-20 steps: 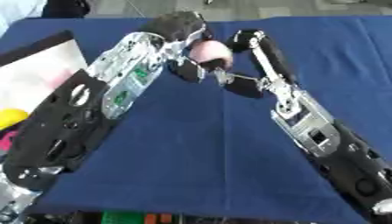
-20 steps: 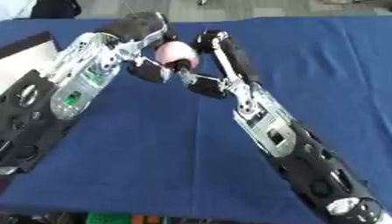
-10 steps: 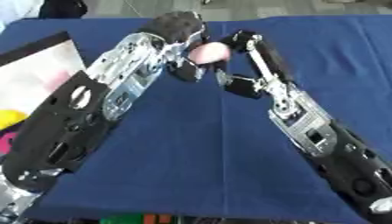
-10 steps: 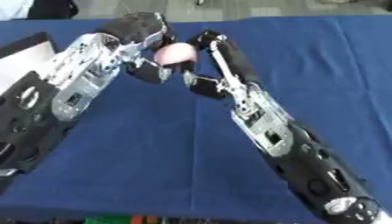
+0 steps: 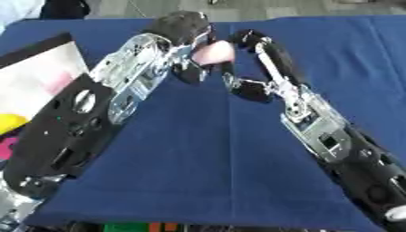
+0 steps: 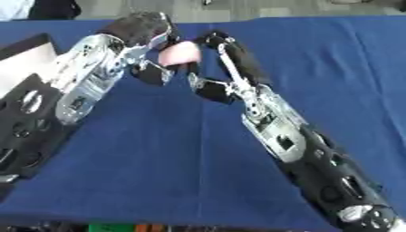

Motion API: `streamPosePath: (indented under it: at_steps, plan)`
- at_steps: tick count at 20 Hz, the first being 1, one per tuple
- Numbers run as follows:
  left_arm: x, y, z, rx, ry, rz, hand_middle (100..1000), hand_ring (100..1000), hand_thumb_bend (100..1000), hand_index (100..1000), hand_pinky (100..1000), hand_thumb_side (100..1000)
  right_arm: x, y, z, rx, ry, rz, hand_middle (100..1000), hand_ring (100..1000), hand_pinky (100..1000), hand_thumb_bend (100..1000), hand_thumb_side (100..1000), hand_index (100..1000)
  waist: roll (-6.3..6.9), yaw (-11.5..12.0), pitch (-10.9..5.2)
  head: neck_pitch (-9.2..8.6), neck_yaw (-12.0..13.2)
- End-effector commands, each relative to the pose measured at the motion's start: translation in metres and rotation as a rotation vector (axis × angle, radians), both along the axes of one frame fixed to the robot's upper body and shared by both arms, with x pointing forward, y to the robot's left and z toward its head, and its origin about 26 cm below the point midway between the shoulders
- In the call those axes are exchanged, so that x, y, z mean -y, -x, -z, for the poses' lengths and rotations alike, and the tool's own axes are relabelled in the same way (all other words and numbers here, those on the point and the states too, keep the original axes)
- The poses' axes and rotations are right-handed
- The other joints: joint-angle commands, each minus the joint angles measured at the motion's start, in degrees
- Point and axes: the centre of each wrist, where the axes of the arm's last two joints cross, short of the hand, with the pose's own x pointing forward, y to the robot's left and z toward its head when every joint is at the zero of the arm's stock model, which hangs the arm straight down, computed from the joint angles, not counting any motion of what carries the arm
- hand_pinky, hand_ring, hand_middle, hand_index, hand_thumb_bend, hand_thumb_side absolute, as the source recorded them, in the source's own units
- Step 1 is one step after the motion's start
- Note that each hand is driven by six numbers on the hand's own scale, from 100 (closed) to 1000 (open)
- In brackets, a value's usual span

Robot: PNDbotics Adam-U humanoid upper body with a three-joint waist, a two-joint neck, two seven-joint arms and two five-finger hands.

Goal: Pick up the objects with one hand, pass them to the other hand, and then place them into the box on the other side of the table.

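**Both hands have stayed nearly in place, the right one opening, with the pink ball between them.**

A blue cloth (image 5: 214, 181) covers the table, reaching to a pale grey floor (image 5: 262, 7) along the far edge at twelve o'clock. At nine o'clock lies the box (image 5: 36, 79), dark-rimmed and pale inside, with a yellow thing (image 5: 9, 123) and a pink thing (image 5: 6, 147) in it. The left arm runs from seven o'clock and the right arm from five o'clock, meeting near twelve. The left hand (image 5: 184, 31) is curled over the ball (image 5: 212, 53) from the left; the right hand (image 5: 255, 43) has its fingers bent against the ball's right side. The ball is held above the cloth, off the table.
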Motion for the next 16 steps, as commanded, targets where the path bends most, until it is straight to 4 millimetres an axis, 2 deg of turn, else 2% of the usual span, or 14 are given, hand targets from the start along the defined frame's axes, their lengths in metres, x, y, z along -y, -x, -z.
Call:
streamPosePath:
  at_steps: [1, 7, 13, 16]
  plan:
    - [-0.008, -0.001, -0.012, 0.039, 0.005, -0.016, 416, 522, 100, 457, 604, 117, 0.008, -0.002, -0.012, 0.027, 0.03, 0.026, 855, 858, 827, 100, 598, 840, -0.19, 0.1, -2.32, 0.35, 0.2]
    - [-0.012, 0.001, -0.015, 0.048, 0.012, -0.022, 412, 519, 100, 454, 602, 116, 0.012, -0.004, -0.009, 0.002, 0.082, 0.095, 884, 885, 848, 100, 781, 869, -0.32, 0.3, -2.41, 0.35, 0.5]
    - [-0.02, 0.008, -0.023, 0.079, 0.053, -0.029, 405, 515, 100, 450, 599, 101, 0.017, -0.005, -0.008, -0.011, 0.087, 0.152, 882, 882, 842, 100, 874, 865, -0.5, 0.4, -2.46, 0.35, 0.6]
    - [-0.029, 0.013, -0.026, 0.113, 0.099, -0.049, 402, 511, 100, 449, 598, 106, 0.022, -0.005, -0.008, -0.021, 0.054, 0.166, 877, 878, 839, 100, 861, 861, -0.64, 0.4, -2.5, 0.35, 0.7]
